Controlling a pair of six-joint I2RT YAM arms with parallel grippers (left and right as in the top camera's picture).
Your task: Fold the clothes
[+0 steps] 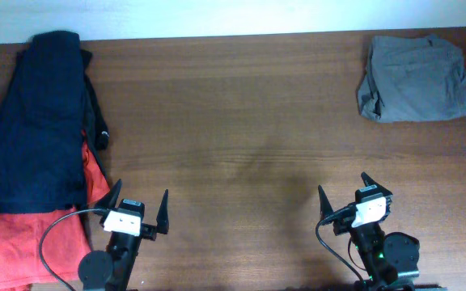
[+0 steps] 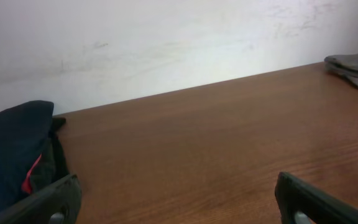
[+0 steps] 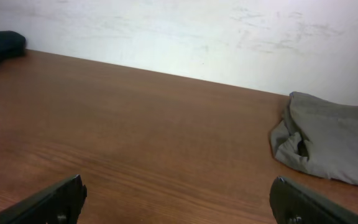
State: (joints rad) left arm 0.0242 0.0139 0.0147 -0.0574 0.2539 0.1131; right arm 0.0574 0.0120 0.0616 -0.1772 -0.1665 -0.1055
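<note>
A pile of unfolded clothes lies at the table's left edge: a dark navy garment on top of a red-orange garment. The navy one also shows in the left wrist view. A folded grey garment sits at the far right corner and shows in the right wrist view. My left gripper is open and empty near the front edge, just right of the pile. My right gripper is open and empty at the front right, far from the grey garment.
The wooden table runs between the pile and the grey garment. A white wall stands behind the far edge. A black cable loops over the red garment by the left arm's base.
</note>
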